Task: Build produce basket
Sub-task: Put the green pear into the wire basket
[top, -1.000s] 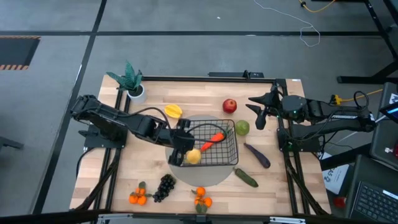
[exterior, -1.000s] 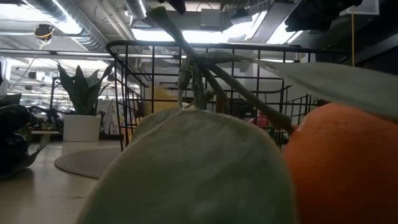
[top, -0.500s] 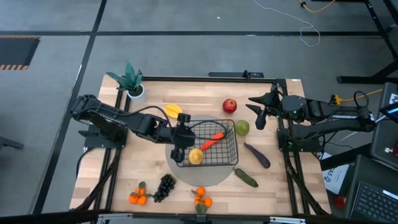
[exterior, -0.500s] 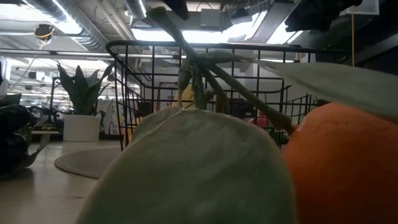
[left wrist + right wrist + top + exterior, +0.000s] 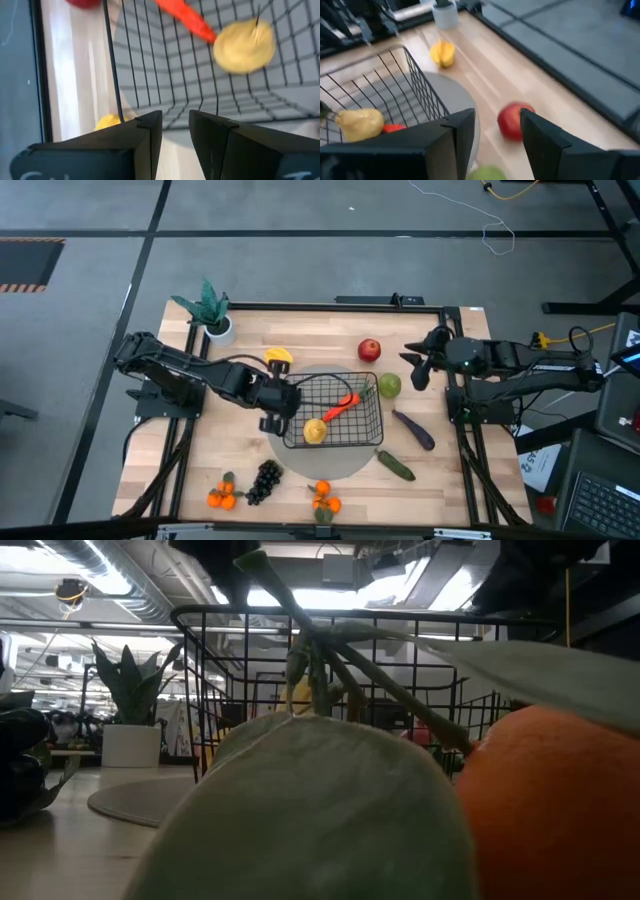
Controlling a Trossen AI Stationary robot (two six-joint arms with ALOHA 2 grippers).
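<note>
Basket (image 5: 336,412) of black wire mesh sits on a round grey mat (image 5: 322,466) at the tabletop's (image 5: 190,450) centre, holding an orange carrot (image 5: 341,404) and a yellow pear (image 5: 315,430). The left gripper (image 5: 277,409) hovers just outside the basket's left side, jaws slightly apart and empty. The right gripper (image 5: 421,363) waits near the right edge beside a red apple (image 5: 370,349), jaws apart.

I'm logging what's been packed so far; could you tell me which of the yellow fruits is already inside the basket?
The pear, lying in the basket next to the carrot. The other yellow fruit, the starfruit, sits on the bare table outside it, towards the potted plant.
</note>
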